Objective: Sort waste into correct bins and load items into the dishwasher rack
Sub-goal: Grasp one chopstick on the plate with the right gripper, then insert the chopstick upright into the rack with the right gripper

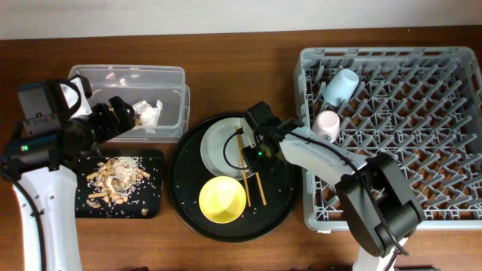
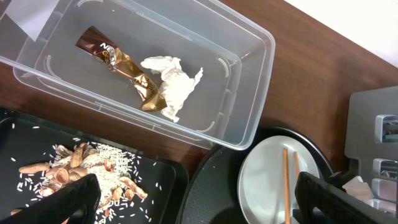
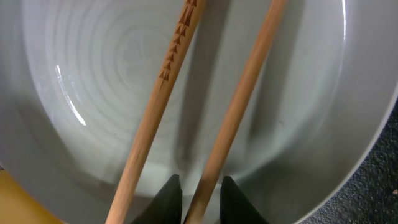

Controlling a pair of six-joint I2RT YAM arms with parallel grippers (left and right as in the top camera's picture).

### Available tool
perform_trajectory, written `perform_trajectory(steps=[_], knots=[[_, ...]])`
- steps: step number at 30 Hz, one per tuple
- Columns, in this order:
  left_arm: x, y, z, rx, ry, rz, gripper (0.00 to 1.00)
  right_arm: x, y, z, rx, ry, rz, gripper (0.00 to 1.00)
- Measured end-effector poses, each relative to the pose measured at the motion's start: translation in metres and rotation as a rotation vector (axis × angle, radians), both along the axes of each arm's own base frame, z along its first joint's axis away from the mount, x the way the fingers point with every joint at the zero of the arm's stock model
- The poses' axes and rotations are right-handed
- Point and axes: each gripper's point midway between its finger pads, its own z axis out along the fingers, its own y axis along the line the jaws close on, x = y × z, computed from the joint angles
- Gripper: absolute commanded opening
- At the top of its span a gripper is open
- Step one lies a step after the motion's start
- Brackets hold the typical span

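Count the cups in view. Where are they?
2. Light-blue cup sits in the dishwasher rack, upper-left corner in the overhead view; pink cup just below it, by the rack's left edge. Right arm could hide others.

The left arm (image 1: 39, 214) and the right arm (image 1: 320, 154) share one build: smooth white shells on the long links, rounded black housings at the joints, and a small green light (image 1: 28, 147) glowing on a black section of each. A thin black cable (image 1: 24, 199) runs along the left arm's white link, and a boxy black camera block (image 1: 47, 99) with a pale face sits near its wrist. The left end effector (image 1: 123, 113) and the right end effector (image 3: 200, 196) are matt black, each with two blunt, wedge-tipped fingers (image 2: 74, 199).
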Motion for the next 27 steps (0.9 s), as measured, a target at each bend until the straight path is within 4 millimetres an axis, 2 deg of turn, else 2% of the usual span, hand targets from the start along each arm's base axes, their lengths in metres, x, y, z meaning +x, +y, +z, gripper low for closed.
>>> perform_trajectory(steps=[4,7,9,11,12,14,15,17,18,20,21,24,27], knots=[[0.000,0.000,0.000,0.000,0.000,0.000,0.99,0.001,0.001,0.000,0.004,-0.006,0.001,0.13],[0.000,0.000,0.000,0.000,0.000,0.000,0.99,0.001,0.001,0.001,0.002,-0.003,0.000,0.05],[0.000,0.000,0.000,-0.001,0.001,0.000,0.99,0.002,0.002,0.011,-0.005,0.010,0.001,0.04],[0.000,0.000,0.000,0.000,0.000,0.000,0.99,0.016,0.009,0.041,0.009,-0.015,-0.001,0.04],[0.000,0.000,0.000,0.000,-0.001,0.000,0.99,0.018,0.008,0.055,0.008,-0.012,-0.007,0.04],[0.000,0.000,0.000,-0.001,0.001,0.000,0.99,0.034,0.000,0.097,0.026,-0.041,-0.041,0.04],[0.000,0.000,0.000,0.000,0.000,0.000,0.99,0.038,-0.012,0.115,0.022,-0.033,-0.068,0.04],[0.000,0.000,0.000,0.000,0.001,0.000,0.99,0.048,-0.060,0.151,0.000,-0.017,-0.154,0.04],[0.000,0.000,0.000,0.000,0.000,0.000,0.99,0.048,-0.078,0.158,-0.013,-0.002,-0.171,0.04],[0.000,0.000,0.000,-0.001,0.001,0.000,0.99,0.046,-0.120,0.164,-0.043,0.042,-0.216,0.04],[0.000,0.000,0.000,0.000,0.000,0.000,0.99,0.042,-0.149,0.162,-0.064,0.078,-0.251,0.04],[0.000,0.000,0.000,0.000,0.000,0.000,0.99,0.042,-0.203,0.161,-0.083,0.111,-0.361,0.04],[0.000,0.000,0.000,0.000,0.000,0.000,0.99,0.042,-0.240,0.160,-0.083,0.121,-0.456,0.04]])
